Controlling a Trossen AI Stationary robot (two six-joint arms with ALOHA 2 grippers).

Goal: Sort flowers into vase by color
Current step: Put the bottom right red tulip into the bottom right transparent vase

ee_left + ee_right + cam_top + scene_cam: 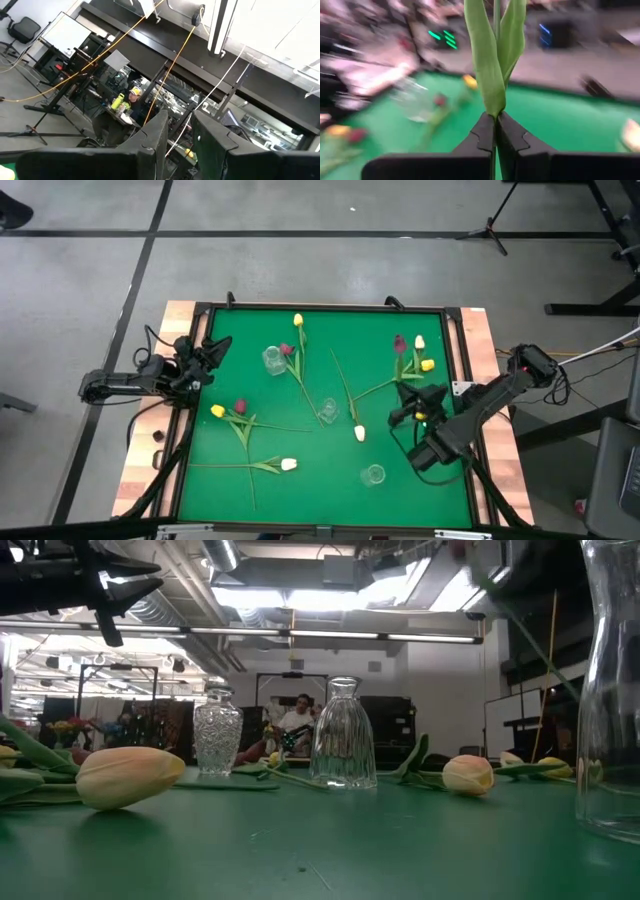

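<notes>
My right gripper is shut on the green stem of a tulip at the mat's right side. Its leaves rise past the fingers, and in the low view its stem slants across the top right. A dark red head shows just beyond the gripper; I cannot tell whether it belongs to this stem. My left gripper is open and empty, raised over the mat's left edge. Other tulips lie flat on the green mat: yellow, dark red, yellow, cream and cream. My right gripper pinches the tulip's thin stem, just below where the leaves start, between its two fingers. The stem and leaves rise out of the fingertips. In the low view the stem runs high above the mat, clear of it.
Three clear glass vases stand upright on the mat: one at the far left, one in the middle, one near the front. A cream and a yellow tulip lie by the right arm. A person sits far behind the table.
</notes>
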